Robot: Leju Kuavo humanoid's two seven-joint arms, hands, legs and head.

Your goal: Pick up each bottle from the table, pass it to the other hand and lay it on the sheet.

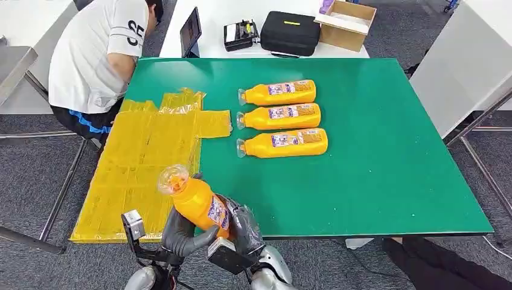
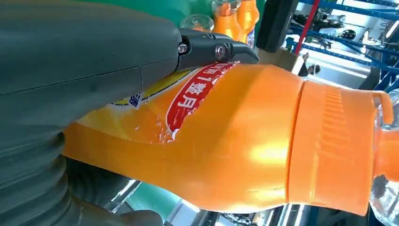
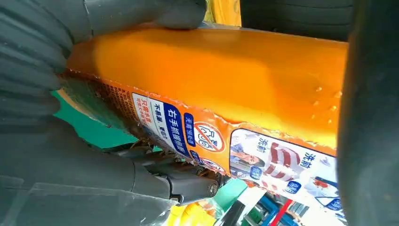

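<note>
An orange bottle [image 1: 196, 202] with a clear cap is held up over the table's near edge, cap pointing up and to the left. My left hand [image 1: 181, 232] and my right hand [image 1: 241, 225] both grip its lower body, one on each side. The left wrist view shows the bottle [image 2: 244, 141] under my left hand [image 2: 84, 61]. In the right wrist view the bottle's label [image 3: 263, 155] lies against my right hand [image 3: 56, 155]. The yellow sheet [image 1: 145, 157] covers the table's left part. Three more orange bottles [image 1: 281, 118] lie in a row on the green table [image 1: 386, 151].
A person in a white shirt [image 1: 96, 54] bends over at the table's far left corner. A black case [image 1: 290, 33], a cardboard box [image 1: 347, 23] and a tablet [image 1: 191, 31] sit on a white table behind. The green table's right half is bare.
</note>
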